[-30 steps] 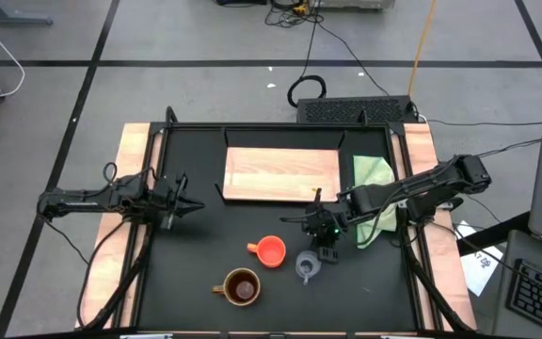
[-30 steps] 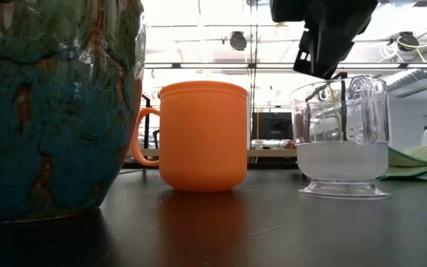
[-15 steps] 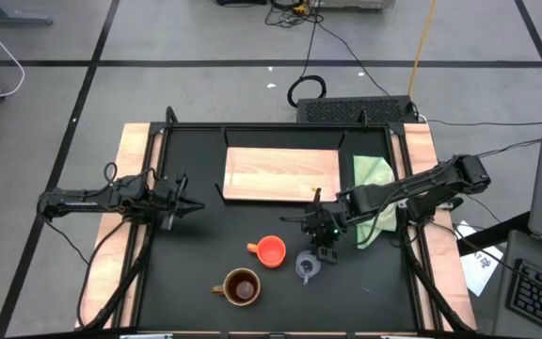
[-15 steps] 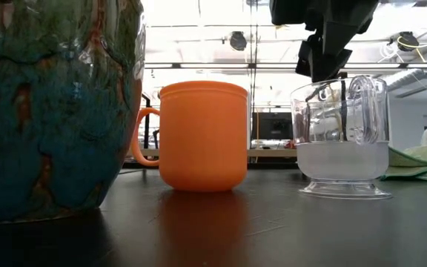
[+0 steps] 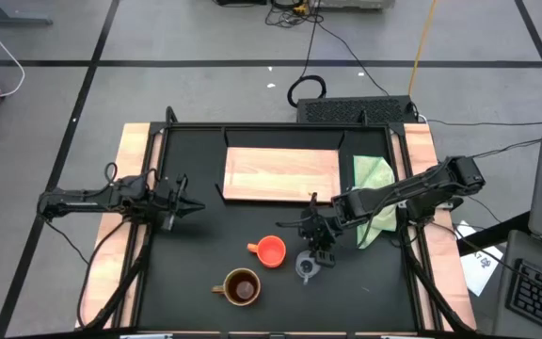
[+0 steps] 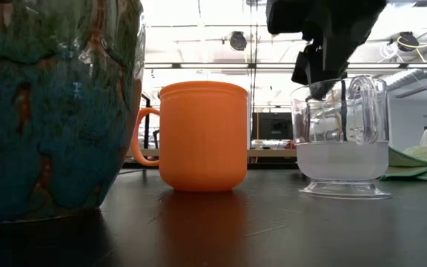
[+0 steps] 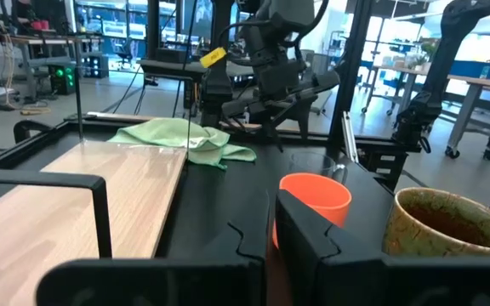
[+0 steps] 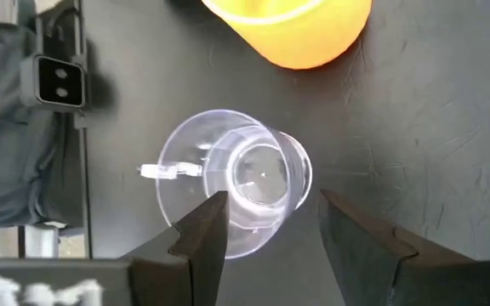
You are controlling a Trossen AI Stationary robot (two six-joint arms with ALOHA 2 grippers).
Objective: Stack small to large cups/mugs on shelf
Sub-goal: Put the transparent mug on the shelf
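Observation:
The small clear glass cup (image 8: pixel 236 191) stands upright on its base on the black table, near the front right (image 5: pixel 306 267). My right gripper (image 8: pixel 270 234) hangs open just above it, pointing down. One finger is over the cup's mouth and the other outside its wall; in the low view the fingertips (image 6: pixel 313 87) reach rim height. The orange handled cup (image 5: pixel 271 250) stands to the left of the glass cup, and the brown mug (image 5: pixel 241 286) stands nearer the front edge. The light-wood shelf board (image 5: pixel 282 173) lies flat farther back. My left gripper (image 5: pixel 183 202) waits shut at the table's left.
A light green cloth (image 5: pixel 373 181) lies crumpled to the right of the board, under my right arm. A black metal frame borders the table (image 5: pixel 158 141). The orange cup (image 8: pixel 296 25) stands about a cup's width from the glass cup.
My right gripper has come down toward the glass cup's rim and moved slightly toward the table's left, staying open. The cups and the board have not moved.

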